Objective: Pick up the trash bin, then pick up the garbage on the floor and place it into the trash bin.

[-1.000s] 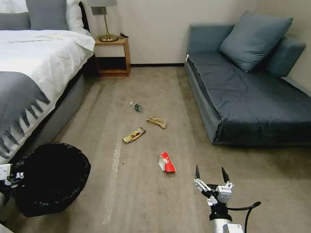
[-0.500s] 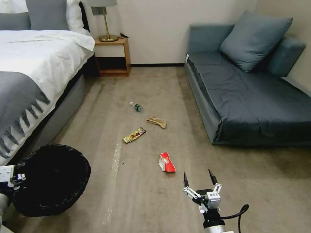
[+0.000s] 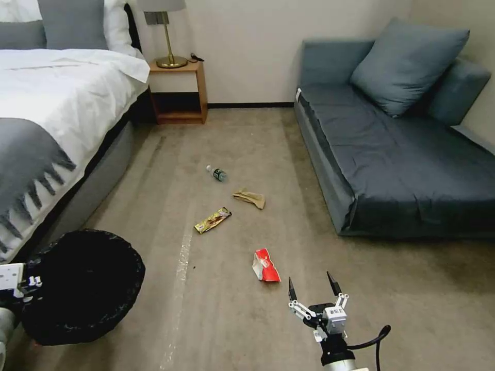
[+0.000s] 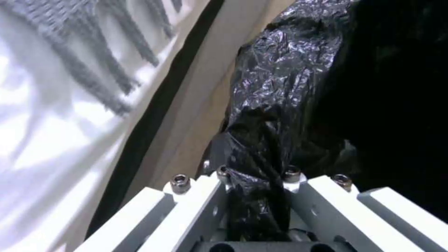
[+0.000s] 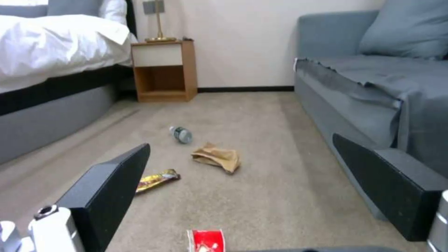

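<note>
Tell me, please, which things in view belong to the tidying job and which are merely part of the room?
Job: trash bin, gripped at its bag by the left end effector; red-white snack packet; gold-brown wrapper; tan paper bag; small bottle; open right end effector.

Room: bed; nightstand; lamp; sofa.

1. Red-white snack packet [image 3: 265, 266]: printed markings present, not legible.
2. Gold-brown wrapper [image 3: 212, 220], at 10 o'clock from the packet: print not legible.
3. Bottle [image 3: 217, 173], at 12 o'clock from the wrapper: green label, no characters resolvable.
4. No other text, numbers or signs can be read.
</note>
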`<state>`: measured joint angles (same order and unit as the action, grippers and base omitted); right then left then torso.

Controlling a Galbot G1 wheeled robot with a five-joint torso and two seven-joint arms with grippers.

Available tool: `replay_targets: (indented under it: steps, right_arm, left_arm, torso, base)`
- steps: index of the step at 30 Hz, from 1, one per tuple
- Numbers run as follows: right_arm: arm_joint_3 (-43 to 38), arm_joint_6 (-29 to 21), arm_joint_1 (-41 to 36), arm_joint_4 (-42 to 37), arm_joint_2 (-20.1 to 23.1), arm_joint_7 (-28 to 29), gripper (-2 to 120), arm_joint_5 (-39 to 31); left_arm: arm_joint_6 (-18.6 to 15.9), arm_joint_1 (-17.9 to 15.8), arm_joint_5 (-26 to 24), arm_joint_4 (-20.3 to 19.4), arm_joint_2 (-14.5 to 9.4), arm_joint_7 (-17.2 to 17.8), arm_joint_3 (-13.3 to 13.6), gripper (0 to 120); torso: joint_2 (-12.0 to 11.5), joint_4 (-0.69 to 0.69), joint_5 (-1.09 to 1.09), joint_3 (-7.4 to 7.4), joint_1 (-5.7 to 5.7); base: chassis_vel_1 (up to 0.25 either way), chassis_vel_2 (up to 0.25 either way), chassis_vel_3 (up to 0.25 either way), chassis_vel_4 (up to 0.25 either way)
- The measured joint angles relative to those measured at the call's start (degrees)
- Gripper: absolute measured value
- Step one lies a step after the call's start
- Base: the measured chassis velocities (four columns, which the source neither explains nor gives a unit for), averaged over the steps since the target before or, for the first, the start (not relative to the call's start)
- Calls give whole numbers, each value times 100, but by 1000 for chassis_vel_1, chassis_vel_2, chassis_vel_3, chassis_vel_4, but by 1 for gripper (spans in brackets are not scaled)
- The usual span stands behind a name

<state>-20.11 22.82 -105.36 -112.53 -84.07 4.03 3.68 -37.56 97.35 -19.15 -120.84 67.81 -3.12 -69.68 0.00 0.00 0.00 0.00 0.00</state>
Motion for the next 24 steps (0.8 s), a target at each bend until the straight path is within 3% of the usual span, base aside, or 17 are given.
replay_targets:
  steps: [14,24]
  right_arm:
    - [86,-135,19,33,114,-34,100,13]
    - [109,-114,28,79,143,-78,100,33]
  left_arm:
    - [18,-24,19,49,-2,-18,11,3]
    - [30,-19,19,64,12,-26,12,3]
  torso:
    - [0,0,0,0,0]
    - [0,0,0,0,0]
  base:
    - [-74,61,80,-72]
    - [-126,124,122,-137]
